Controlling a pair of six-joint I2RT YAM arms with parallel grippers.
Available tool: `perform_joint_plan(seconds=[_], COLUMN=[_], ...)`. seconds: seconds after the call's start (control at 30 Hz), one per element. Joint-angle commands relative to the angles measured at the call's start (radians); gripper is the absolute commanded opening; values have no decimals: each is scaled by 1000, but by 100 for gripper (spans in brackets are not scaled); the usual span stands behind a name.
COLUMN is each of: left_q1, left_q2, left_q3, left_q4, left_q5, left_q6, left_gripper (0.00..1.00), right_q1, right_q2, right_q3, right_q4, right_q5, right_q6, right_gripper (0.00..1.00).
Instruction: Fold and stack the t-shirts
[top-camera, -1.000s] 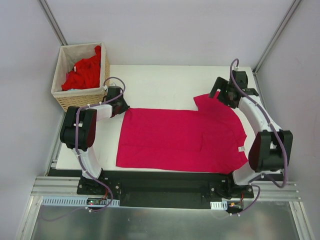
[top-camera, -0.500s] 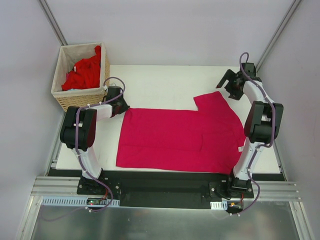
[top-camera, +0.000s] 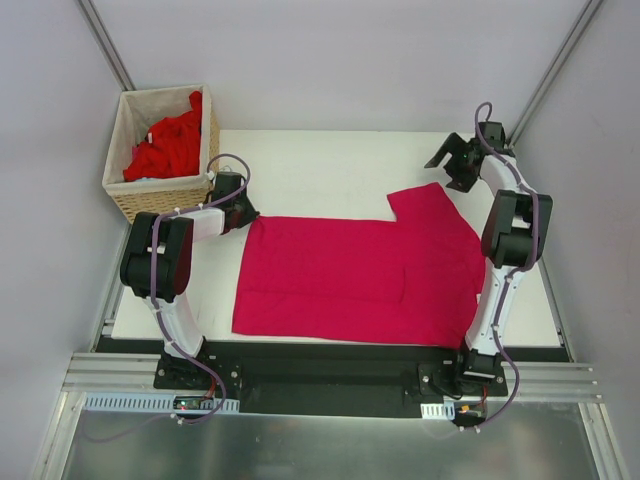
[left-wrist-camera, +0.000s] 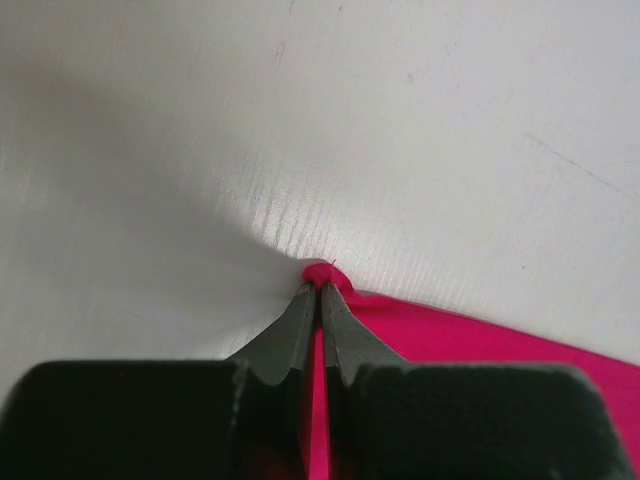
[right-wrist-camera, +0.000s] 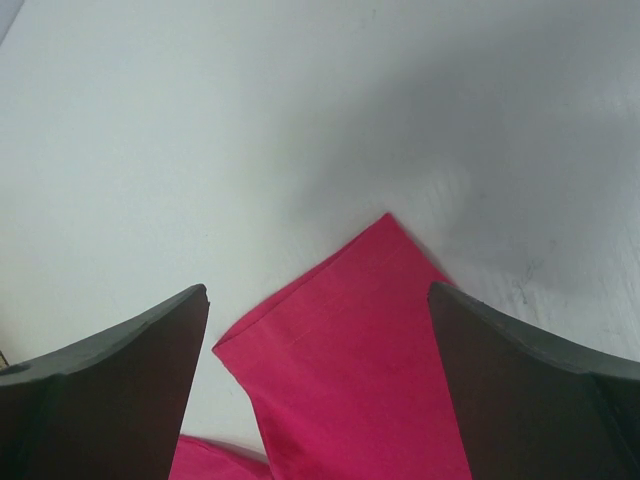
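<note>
My right pincer (top-camera: 446, 170) is lowering toward the sleeve (right-wrist-camera: 350, 340), jaws wide open; the magenta t-shirt (top-camera: 360, 280) lies spread on the worktop (top-camera: 320, 160), left pincer (left-wrist-camera: 320, 292) still pinching its corner. Folding comes next.

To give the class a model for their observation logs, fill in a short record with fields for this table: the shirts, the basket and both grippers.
Spread shirt: magenta-crimson cloth short-sleeved t-shirt, flat on the white table
Left gripper: shut on that shirt's far left corner
Right gripper: open, by the far sleeve, holding nothing
Basket: woven wicker basket at the table's far left corner, holding crumpled brighter red shirts
Stack: none yet
</note>
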Motion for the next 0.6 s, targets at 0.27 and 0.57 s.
perform_joint_plan(seconds=[0.27, 0.57], left_q1=[-9, -9], left_q2=[-11, -17], left_q3=[16, 25], left_q4=[-65, -74], left_q5=[-10, -13], left_q6=[-4, 2], left_gripper=[0, 0], right_q1=[-41, -41], right_q2=[87, 124], right_q3=[77, 87], right_q4=[11, 11], right_q5=[-88, -111], right_q6=[69, 91], right_gripper=[94, 87])
